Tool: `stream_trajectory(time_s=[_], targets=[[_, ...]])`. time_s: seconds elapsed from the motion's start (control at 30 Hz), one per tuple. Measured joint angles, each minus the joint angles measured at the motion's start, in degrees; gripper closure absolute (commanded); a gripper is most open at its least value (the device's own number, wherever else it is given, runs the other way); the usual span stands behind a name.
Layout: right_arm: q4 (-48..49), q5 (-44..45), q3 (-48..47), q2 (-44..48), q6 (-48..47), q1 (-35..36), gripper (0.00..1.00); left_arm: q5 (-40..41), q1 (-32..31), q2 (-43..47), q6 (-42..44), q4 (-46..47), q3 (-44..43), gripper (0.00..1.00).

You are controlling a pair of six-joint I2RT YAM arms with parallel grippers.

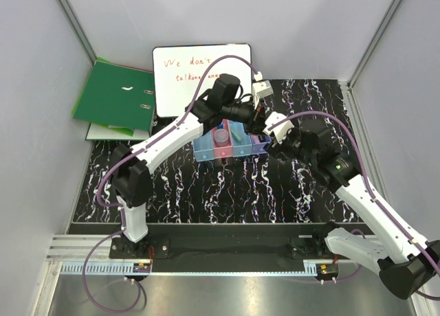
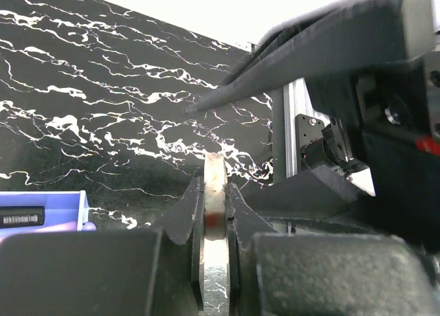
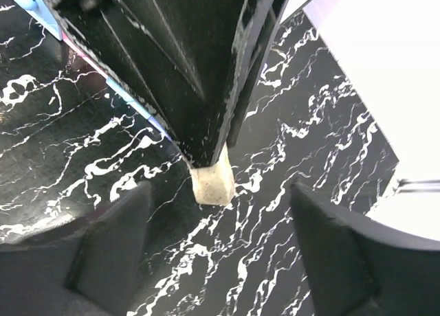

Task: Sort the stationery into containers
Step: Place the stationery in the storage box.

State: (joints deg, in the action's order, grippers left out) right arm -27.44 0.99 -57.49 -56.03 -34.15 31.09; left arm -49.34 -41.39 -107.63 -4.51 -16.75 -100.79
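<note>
A small pale bar (image 2: 214, 182) with a red mark is pinched upright in my left gripper (image 2: 215, 192), which is shut on it just right of the containers (image 1: 223, 150). In the right wrist view the bar's cream end (image 3: 213, 184) sticks out below the left gripper's black fingers. My right gripper (image 3: 220, 192) stands open around it, with neither finger touching it. Seen from the top, both grippers meet at the right end of the row of bins, the left gripper (image 1: 258, 115) against the right gripper (image 1: 270, 128). A pink-capped cylinder (image 1: 221, 134) and a green stick (image 1: 237, 132) lie in the bins.
A whiteboard (image 1: 199, 72) with red writing and a green ring binder (image 1: 113, 99) lie at the back left. A small white part of my left arm sits behind the grippers. The purple bin (image 2: 41, 216) shows at the left of the left wrist view, an aluminium post (image 2: 292, 130) to the right.
</note>
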Motion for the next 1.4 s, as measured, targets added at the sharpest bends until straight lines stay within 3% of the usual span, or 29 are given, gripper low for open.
stream_trajectory(time_s=[0.1,0.33,0.8,1.13,1.4], targets=[[0.3,-0.1,0.0,0.3,-0.5,0.0,0.00,0.1,-0.2,0.0,0.2,-0.1,0.0,1.00],[0.4,0.7,0.1,1.1,-0.5,0.0,0.00,3.6,0.0,0.0,5.9,-4.6,0.0,1.00],[0.4,8.9,3.2,6.6,-1.9,0.0,0.00,23.7,4.6,-2.2,41.7,-29.4,-4.4,1.00],[0.4,10.0,3.3,6.5,-2.0,0.0,0.00,34.4,3.2,-13.3,61.9,-33.3,-10.2,1.00],[0.5,10.0,4.8,6.5,-2.0,0.0,0.00,36.4,2.3,-18.7,68.0,-34.3,-12.8,1.00]])
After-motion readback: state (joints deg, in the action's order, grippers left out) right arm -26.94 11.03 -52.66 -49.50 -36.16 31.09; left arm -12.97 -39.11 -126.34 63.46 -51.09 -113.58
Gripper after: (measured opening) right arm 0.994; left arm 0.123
